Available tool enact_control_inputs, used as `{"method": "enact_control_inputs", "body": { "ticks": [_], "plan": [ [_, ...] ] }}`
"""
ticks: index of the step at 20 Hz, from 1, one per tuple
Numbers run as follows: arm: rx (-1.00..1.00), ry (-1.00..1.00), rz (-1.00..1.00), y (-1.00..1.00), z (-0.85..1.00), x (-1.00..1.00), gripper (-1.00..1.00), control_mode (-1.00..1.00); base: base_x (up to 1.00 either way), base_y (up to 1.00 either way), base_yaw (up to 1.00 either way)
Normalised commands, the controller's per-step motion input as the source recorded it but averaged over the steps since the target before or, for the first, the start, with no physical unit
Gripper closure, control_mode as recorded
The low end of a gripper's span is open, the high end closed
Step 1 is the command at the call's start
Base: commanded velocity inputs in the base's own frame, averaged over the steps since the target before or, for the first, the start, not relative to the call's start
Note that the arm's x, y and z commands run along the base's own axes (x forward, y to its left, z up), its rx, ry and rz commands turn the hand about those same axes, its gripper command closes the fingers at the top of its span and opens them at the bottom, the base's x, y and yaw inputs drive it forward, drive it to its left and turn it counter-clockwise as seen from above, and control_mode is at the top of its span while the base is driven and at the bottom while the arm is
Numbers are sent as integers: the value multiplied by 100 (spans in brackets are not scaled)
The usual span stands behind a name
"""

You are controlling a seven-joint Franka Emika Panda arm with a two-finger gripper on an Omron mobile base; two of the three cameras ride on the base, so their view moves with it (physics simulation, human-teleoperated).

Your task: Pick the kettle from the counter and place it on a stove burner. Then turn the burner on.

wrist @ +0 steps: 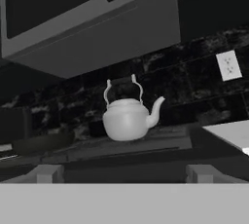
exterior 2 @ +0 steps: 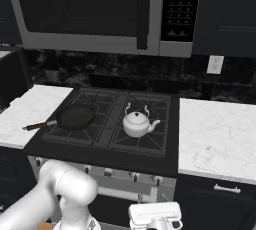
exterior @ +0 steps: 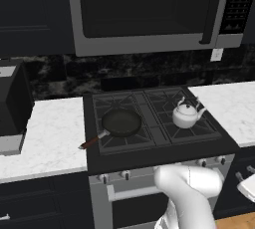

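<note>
The white-silver kettle (exterior: 186,115) (exterior 2: 137,123) (wrist: 127,117) stands upright on the front right stove burner (exterior: 199,131) (exterior 2: 147,143), its spout pointing right. The white counter (exterior: 230,107) (exterior 2: 215,133) lies beside the cooktop on the right. My gripper (wrist: 124,175) is low in front of the stove, well short of the kettle and level with the cooktop's front edge. It is open, its fingertips (wrist: 46,173) wide apart with nothing between them. The hand (exterior 2: 155,218) sits about level with the row of stove knobs (exterior 2: 135,176).
A dark frying pan (exterior: 121,123) (exterior 2: 76,116) with a reddish-brown handle rests on the front left burner. A microwave (exterior: 149,9) hangs above the stove. More counter (exterior: 47,136) lies to the left, with a dark appliance (exterior: 12,106) on it. A wall socket (wrist: 228,65) is at the right.
</note>
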Motion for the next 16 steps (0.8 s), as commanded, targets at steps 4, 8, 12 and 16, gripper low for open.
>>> {"method": "enact_control_inputs", "body": {
  "ticks": [4, 8, 12, 16],
  "plan": [
    [0, -3, 0, 2, -5, 28, -100, -100, 0, 0, 0],
    [-2, -2, -11, 32, -15, 39, -100, -100, 0, 0, 0],
    [-2, 0, -22, 25, -12, 43, -100, -100, 0, 0, 0],
    [0, 0, -9, 0, -3, 42, -100, -100, 0, 0, 0]
  ]
}}
